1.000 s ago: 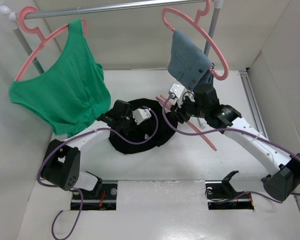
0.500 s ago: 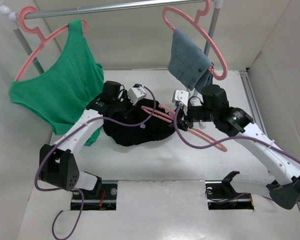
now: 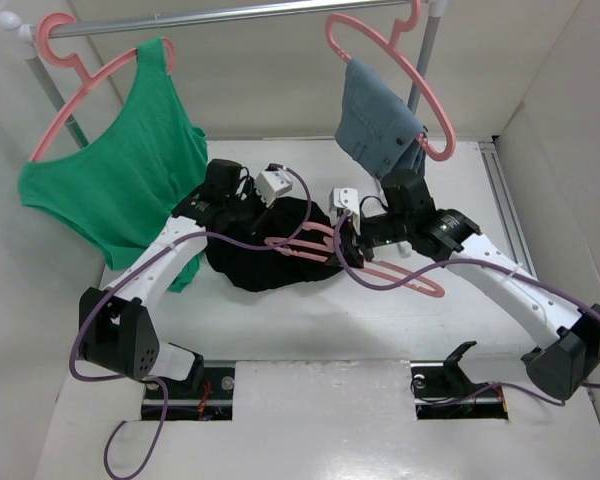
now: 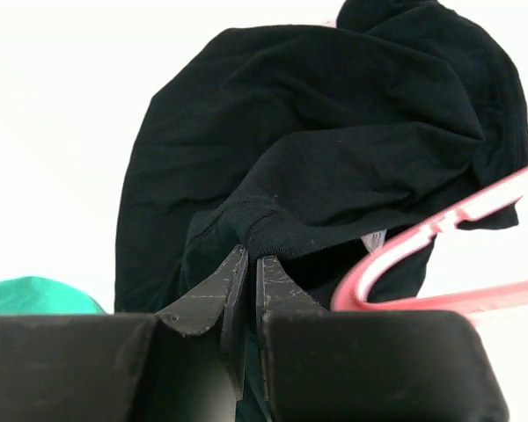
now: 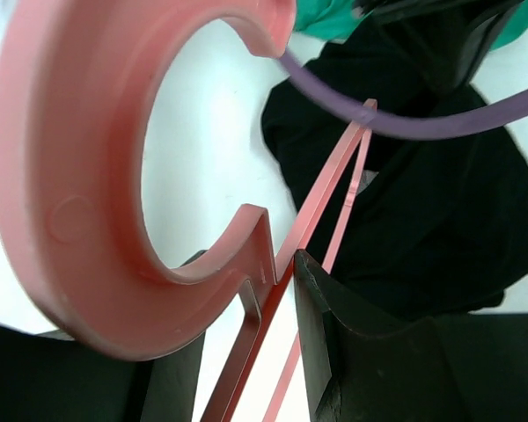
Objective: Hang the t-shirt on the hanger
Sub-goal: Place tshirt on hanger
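The black t-shirt lies bunched on the white table, left of centre. My left gripper is shut on a fold of the t-shirt's edge, which shows pinched between the fingertips in the left wrist view. My right gripper is shut on the neck of the salmon-pink hanger, just below its hook. One hanger arm reaches left over the t-shirt and ends in front of the lifted cloth edge. The tiny pale chest mark is hidden.
A green tank top and a blue-grey denim garment hang on pink hangers from the rail at the back. Purple cables loop from both wrists over the shirt. White walls enclose the table.
My left gripper lifted the t-shirt edge up and back. My right gripper swung the hanger level, then moved left, sliding its arm further over the shirt.
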`<action>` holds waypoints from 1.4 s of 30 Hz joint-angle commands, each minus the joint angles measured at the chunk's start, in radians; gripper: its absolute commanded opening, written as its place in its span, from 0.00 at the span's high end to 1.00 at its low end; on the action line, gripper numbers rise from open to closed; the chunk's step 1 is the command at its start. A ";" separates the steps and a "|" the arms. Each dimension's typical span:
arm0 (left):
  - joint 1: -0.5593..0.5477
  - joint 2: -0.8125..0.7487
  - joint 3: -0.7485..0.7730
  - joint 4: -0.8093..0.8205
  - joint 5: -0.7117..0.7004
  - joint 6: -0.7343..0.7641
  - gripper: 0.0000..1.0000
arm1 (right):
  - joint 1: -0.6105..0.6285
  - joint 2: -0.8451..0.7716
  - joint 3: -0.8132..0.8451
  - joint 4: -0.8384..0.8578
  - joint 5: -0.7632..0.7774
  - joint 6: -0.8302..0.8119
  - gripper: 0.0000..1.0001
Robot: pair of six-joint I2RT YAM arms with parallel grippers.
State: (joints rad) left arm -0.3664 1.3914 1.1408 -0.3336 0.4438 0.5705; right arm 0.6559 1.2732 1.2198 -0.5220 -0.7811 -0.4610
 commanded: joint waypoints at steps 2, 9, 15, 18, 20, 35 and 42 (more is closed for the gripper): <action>-0.002 -0.020 0.022 0.013 -0.002 -0.029 1.00 | 0.008 -0.064 -0.014 0.026 -0.041 -0.027 1.00; -0.002 -0.043 0.031 -0.042 0.099 -0.020 1.00 | 0.017 -0.028 -0.026 0.146 0.242 0.045 1.00; -0.012 -0.052 0.100 -0.065 0.141 -0.020 1.00 | 0.027 0.038 -0.026 0.269 0.180 0.045 1.00; -0.022 -0.039 0.160 -0.074 0.171 -0.041 1.00 | 0.027 0.070 -0.026 0.332 0.091 0.036 1.00; -0.022 -0.026 0.233 -0.087 0.171 -0.041 1.00 | 0.027 0.071 -0.014 0.367 0.028 0.027 1.00; -0.078 0.021 0.571 -0.341 0.485 -0.017 1.00 | -0.035 0.148 0.058 0.570 -0.049 0.004 1.00; -0.117 0.011 0.562 -0.441 0.479 0.065 0.82 | -0.055 0.215 0.081 0.611 -0.119 0.004 1.00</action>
State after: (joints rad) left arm -0.4690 1.4391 1.6848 -0.7166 0.8597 0.5976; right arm 0.6167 1.4780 1.2644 0.0189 -0.8696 -0.4526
